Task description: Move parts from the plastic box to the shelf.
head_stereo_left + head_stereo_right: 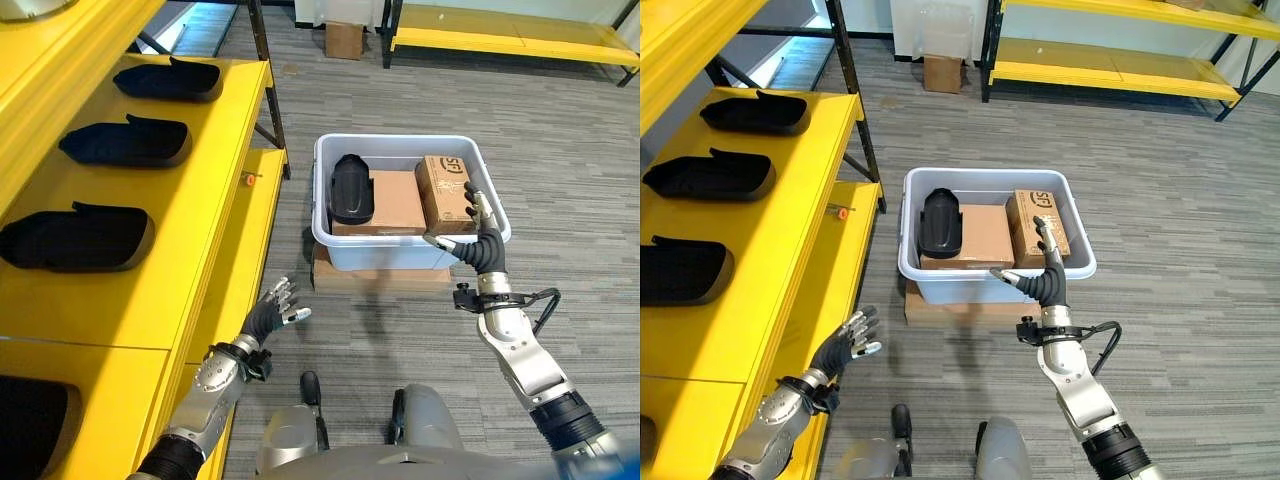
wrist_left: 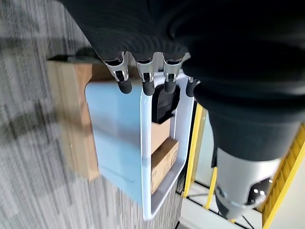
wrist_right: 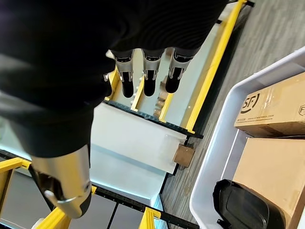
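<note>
Grey striped carpet floor [image 1: 560, 150] filling the middle and right of the frame, with a yellow shelf [image 1: 190, 230] running down the left side and a second yellow rack [image 1: 500, 40] lying across the top right. Sitting in the centre of the frame, a white plastic box [image 1: 400, 250] resting on a cardboard box. Lying inside the box at its left end, one black part [image 1: 352, 188], leaning on a large brown carton [image 1: 392, 200], with a smaller printed carton [image 1: 445, 192] standing at the right end, touching the larger one. Resting in a column on the shelf at the left of the frame, four more black parts, the nearest partly cut off by the frame. Standing far off at the top centre, a small cardboard box [image 1: 344, 40] on the floor. Hovering at the right front corner of the plastic box, the right hand [image 1: 478, 240], fingers straight and spread apart, thumb pointing left along the rim, holding nothing. Hanging in the lower left of the frame beside the shelf edge, the left hand [image 1: 272, 308], fingers loosely apart and empty, well apart from the box.
</note>
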Tool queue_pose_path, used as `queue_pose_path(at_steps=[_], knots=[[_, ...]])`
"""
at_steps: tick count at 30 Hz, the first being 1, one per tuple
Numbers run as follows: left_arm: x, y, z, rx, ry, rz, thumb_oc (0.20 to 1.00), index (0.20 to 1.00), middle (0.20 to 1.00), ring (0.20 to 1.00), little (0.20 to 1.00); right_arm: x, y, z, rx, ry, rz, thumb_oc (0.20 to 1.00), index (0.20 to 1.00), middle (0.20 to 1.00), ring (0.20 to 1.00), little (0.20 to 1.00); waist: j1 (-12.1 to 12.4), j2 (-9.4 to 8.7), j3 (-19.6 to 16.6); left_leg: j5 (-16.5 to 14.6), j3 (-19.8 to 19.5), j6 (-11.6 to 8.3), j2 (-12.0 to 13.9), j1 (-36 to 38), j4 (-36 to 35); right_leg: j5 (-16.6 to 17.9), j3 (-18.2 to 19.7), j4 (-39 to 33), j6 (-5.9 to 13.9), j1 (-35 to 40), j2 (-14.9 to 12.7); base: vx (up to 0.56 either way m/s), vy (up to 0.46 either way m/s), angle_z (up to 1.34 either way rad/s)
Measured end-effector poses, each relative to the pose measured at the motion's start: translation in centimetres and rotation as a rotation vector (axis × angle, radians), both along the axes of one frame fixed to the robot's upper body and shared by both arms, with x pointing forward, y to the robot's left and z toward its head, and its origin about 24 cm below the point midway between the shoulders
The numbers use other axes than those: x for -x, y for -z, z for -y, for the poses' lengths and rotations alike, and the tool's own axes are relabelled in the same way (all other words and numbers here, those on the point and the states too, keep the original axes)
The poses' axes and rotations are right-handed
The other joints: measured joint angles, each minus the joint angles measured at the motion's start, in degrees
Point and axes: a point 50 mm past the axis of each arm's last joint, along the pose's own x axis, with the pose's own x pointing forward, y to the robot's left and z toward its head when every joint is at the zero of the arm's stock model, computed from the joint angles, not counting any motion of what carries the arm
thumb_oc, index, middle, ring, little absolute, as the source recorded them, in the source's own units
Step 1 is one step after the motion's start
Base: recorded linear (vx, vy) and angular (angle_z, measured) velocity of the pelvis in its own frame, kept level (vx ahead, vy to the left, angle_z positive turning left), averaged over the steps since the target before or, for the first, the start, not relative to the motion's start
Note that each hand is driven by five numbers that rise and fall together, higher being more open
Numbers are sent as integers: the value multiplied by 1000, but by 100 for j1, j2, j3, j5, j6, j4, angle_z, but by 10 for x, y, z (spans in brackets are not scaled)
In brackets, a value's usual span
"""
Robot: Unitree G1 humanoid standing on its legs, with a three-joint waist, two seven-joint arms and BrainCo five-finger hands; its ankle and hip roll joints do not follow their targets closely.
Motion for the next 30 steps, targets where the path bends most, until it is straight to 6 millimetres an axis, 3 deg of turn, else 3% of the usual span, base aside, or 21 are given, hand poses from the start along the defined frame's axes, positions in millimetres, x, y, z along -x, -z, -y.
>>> queue_pose_path(at_steps=[1, 2, 3, 4, 6, 7, 8, 10, 12, 15, 19, 24, 26, 28, 30], knots=[[-1, 0, 3, 2, 12, -2, 1000, 1000, 1000, 1000, 1000, 1, 1, 1, 5, 2, -5, 1000, 1000, 1000, 1000, 1000, -26, -9, 15, 5, 0, -8, -12, 7, -77, 231, -82, -1448, 38, 51, -38, 250, -280, 12], [0, 2, 4, 1, 13, -10, 1000, 1000, 1000, 1000, 1000, 2, 3, 1, 1, 3, -11, 1000, 1000, 1000, 1000, 1000, -66, -9, 34, -4, -25, -53, -10, 38, -85, 588, 3, -1931, 161, -106, -151, 474, -436, 42], [2, 7, 5, -10, 16, -31, 1000, 1000, 1000, 1000, 1000, 8, 10, 4, 0, 14, -40, 1000, 1000, 1000, 1000, 1000, -258, 28, 55, -60, -267, -135, -14, 79, -17, 1067, 339, -2099, 385, -214, -435, 512, -435, 68], [9, 13, 4, -12, 0, -59, 1000, 1000, 1000, 1000, 1000, 12, 16, 5, 1, 19, -66, 1000, 1000, 1000, 1000, 1000, -337, 83, 103, -128, -417, -244, 75, 152, 4, 1239, 632, -1971, 405, -140, -449, 447, -363, 82], [19, 16, 3, -13, -8, -70, 1000, 1000, 1000, 1000, 1000, 15, 18, 6, 0, 23, -75, 1000, 1000, 1000, 1000, 1000, -363, 29, 12, -168, -615, -290, 227, 428, -133, 1224, 619, -1542, 425, 153, -240, 230, -192, 62], [23, 17, 0, -23, -6, -77, 1000, 1000, 1000, 1000, 1000, 15, 19, 5, -5, 24, -77, 1000, 1000, 1000, 1000, 1000, -359, -58, -42, -187, -646, -321, 220, 472, -162, 1205, 608, -1486, 406, 314, -195, 262, -242, 71], [28, 20, 1, -19, -13, -97, 1000, 1000, 1000, 1000, 1000, 13, 16, 7, 4, 27, -68, 1000, 1000, 1000, 1000, 1000, -331, -95, -119, -248, -776, -562, 281, 552, -158, 1601, 691, -1643, -3, 549, -31, 148, -145, 51], [35, 21, 9, 16, -8, -105, 1000, 1000, 1000, 1000, 1000, 9, 10, 11, 35, 25, -47, 1000, 1000, 1000, 1000, 1000, -275, 251, -183, -243, -764, -568, 620, 516, -134, 1612, 591, -1774, -223, 638, 349, 112, -157, 17], [34, 20, 14, 38, -5, -96, 1000, 1000, 1000, 1000, 1000, 5, 4, 15, 66, 27, -27, 1000, 1000, 1000, 1000, 1000, -296, 396, -200, -85, -582, -591, 775, 503, -131, 1660, 440, -1985, -344, 751, 534, 85, -161, -2], [18, 11, 18, 40, 12, -43, 1000, 1000, 1000, 1000, 1000, 5, 1, 22, 94, 49, -17, 1000, 1000, 1000, 1000, 1000, -341, 398, -199, 66, -451, -674, 853, 440, -65, 1567, 366, -2002, -477, 793, 644, 133, -165, 11], [-2, -4, 22, 48, 59, 32, 1000, 1000, 1000, 1000, 1000, 6, 4, 22, 91, 57, -29, 1000, 1000, 1000, 1000, 1000, -378, 409, -203, 77, -446, -694, 877, 522, 39, 1335, 225, -1997, -403, 1020, 647, 133, -100, 23], [-4, -5, 23, 46, 66, 32, 1000, 1000, 1000, 1000, 1000, 6, 7, 21, 72, 47, -53, 1000, 1000, 1000, 1000, 1000, -451, 410, -202, 54, -273, -672, 850, 324, 359, 1206, 53, -1837, -426, 1026, 540, 108, -95, 25], [-6, -6, 21, 40, 63, 25, 1000, 1000, 1000, 1000, 1000, 5, 10, 19, 63, 31, -70, 1000, 1000, 1000, 1000, 1000, -419, 290, -142, 7, -310, -716, 820, -106, 1241, 934, 96, -1400, -487, 827, 383, 180, 16, 6], [-3, -3, 21, 50, 56, 9, 1000, 1000, 1000, 1000, 1000, 6, 11, 19, 57, 23, -80, 1000, 1000, 1000, 1000, 1000, -353, 278, -128, -13, -290, -732, 865, -325, 1816, 876, 188, -1358, -548, 927, 307, 165, 125, -9], [1, 1, 22, 54, 52, -8, 1000, 1000, 1000, 1000, 1000, 6, 9, 22, 56, 29, -78, 1000, 1000, 1000, 1000, 1000, -420, 373, -185, -47, -248, -721, 923, -284, 1672, 851, 188, -1338, -585, 941, 320, 190, 212, 5]])
